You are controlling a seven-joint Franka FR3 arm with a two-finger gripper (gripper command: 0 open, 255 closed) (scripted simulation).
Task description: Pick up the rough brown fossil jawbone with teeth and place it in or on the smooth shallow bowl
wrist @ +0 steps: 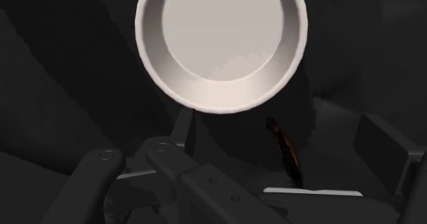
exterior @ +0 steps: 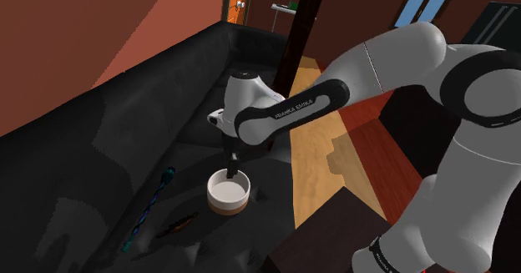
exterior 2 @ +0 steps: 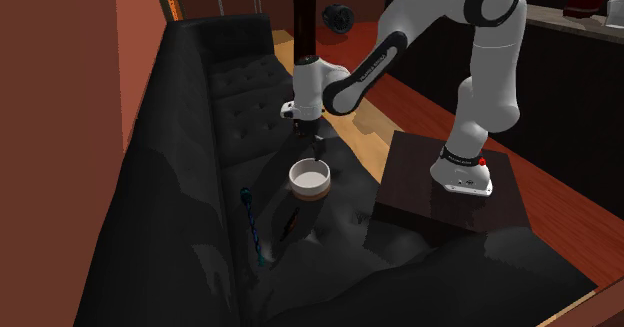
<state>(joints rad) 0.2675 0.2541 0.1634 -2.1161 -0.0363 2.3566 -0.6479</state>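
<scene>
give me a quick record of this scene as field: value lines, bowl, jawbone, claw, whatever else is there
surface: black sofa
bowl: white inside, brown base, upright on the seat, empty
jawbone: thin brown piece beside the bowl, not in it
claw: open, hovers by the bowl, fingers not yet either side of the jawbone
other: blue-green rod lying on the seat, apart from the bowl
task state: jawbone not yet picked up

The shallow round bowl (exterior: 225,198), white with a tan base band, stands upright on the black sofa seat (exterior: 100,146), lower middle of the shoulder view. The jawbone (wrist: 282,149), a slim dark-brown sliver, shows just beside its rim.
</scene>
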